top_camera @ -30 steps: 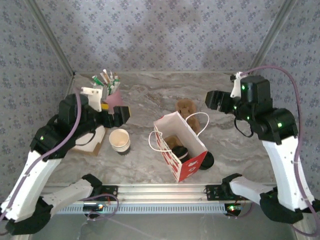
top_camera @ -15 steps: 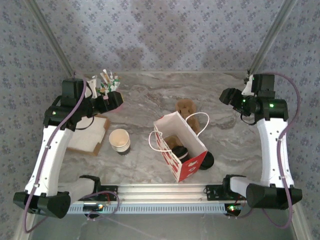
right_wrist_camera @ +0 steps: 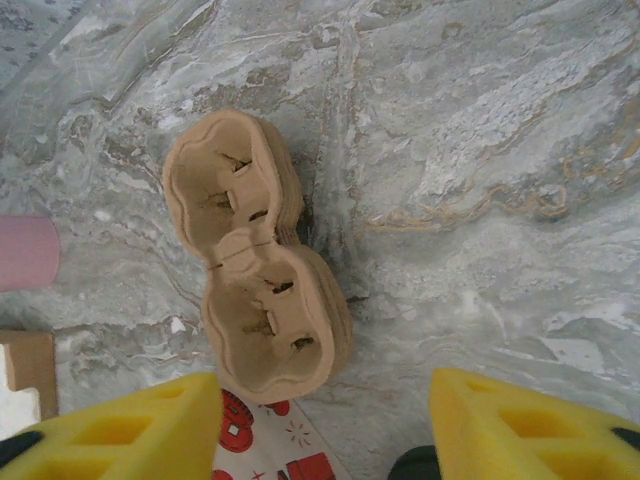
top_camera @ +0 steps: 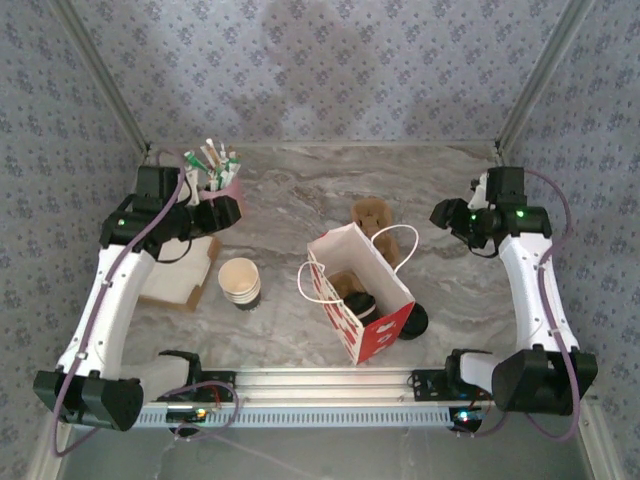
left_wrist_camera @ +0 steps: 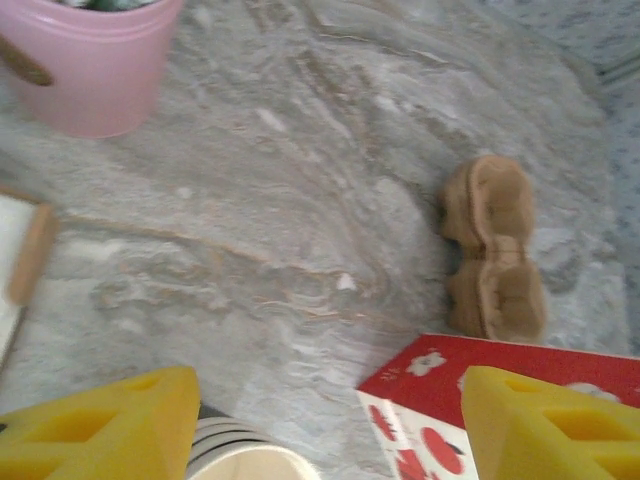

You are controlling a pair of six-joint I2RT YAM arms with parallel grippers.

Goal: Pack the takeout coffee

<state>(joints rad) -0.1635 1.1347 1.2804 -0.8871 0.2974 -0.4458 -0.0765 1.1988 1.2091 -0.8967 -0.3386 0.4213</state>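
Both tools released, fingers spread and empty: left gripper (top_camera: 232, 208) at 10 o'clock of the red-and-white paper bag (top_camera: 380, 340), right gripper (top_camera: 440, 213) at 2 o'clock. The black-lidded takeout coffee (top_camera: 362, 306) sits inside the bag. Risk: snagging a handle (top_camera: 404, 240) could tip the light bag and spill the cup

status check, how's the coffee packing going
Left gripper open, right gripper open, both empty. Black-lidded paper cup inside red-and-white paper bag. Nothing in the way.

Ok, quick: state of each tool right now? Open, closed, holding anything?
Left tool: open, holding nothing.
Right tool: open, holding nothing.
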